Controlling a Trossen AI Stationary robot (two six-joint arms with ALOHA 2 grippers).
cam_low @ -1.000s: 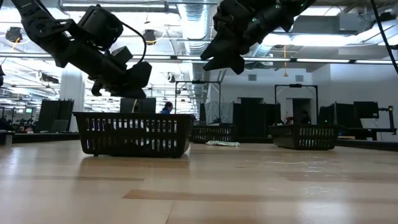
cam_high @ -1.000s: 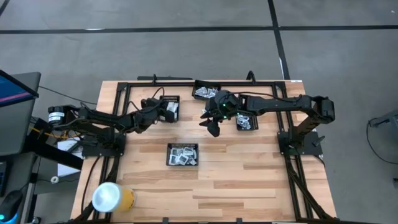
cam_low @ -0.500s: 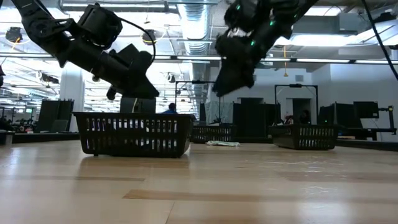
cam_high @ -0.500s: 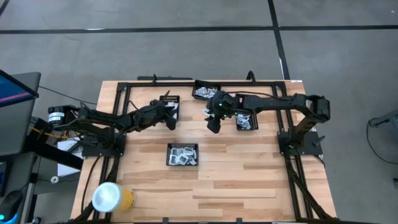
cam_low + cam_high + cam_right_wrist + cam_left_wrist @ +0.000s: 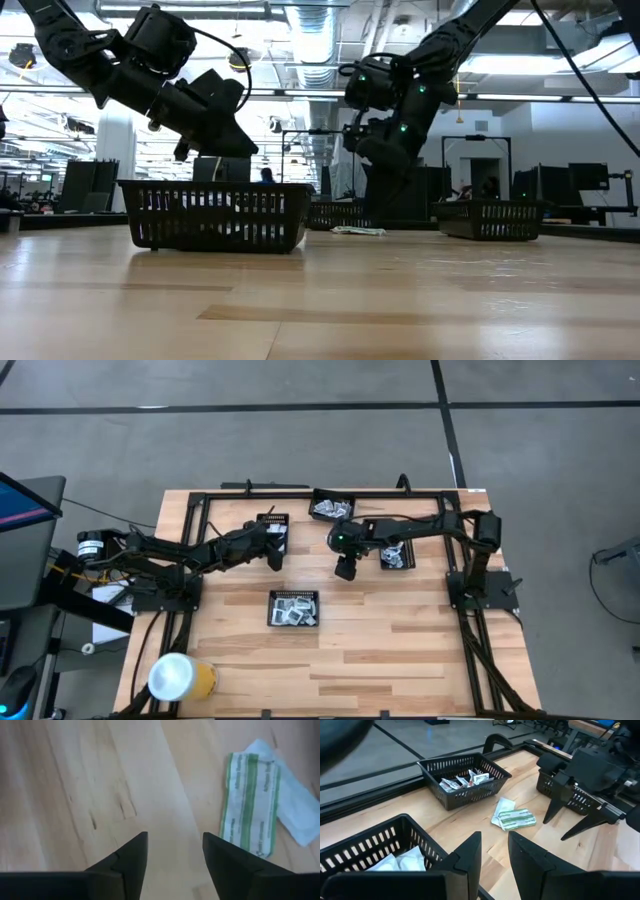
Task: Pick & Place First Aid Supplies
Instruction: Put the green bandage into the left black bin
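Loose first aid supplies lie flat on the wood: green-striped pale strips [image 5: 248, 815] resting partly on a white sachet [image 5: 295, 822], also seen in the left wrist view as a small pile [image 5: 512, 818]. My right gripper [image 5: 175, 855] is open and points down over bare wood just beside them, touching nothing. My left gripper [image 5: 495, 854] is open above the edge of the left black basket [image 5: 370, 847], which holds white sachets [image 5: 402, 862]. From above, the right gripper [image 5: 345, 568] is mid-table and the left gripper [image 5: 276, 552] is by its basket.
Several black mesh baskets stand on the table: far middle [image 5: 332, 506] with packets, right [image 5: 397, 556], left [image 5: 272, 530] and centre [image 5: 294, 608]. A yellow-and-white cup [image 5: 180, 678] sits at the near left. A black frame runs along the table's edges.
My right gripper has come down toward the table and tipped from slanting to steeply downward, ending close over the wood beside the loose strips. My left gripper has kept its place but swung its fingers round toward the table's middle.
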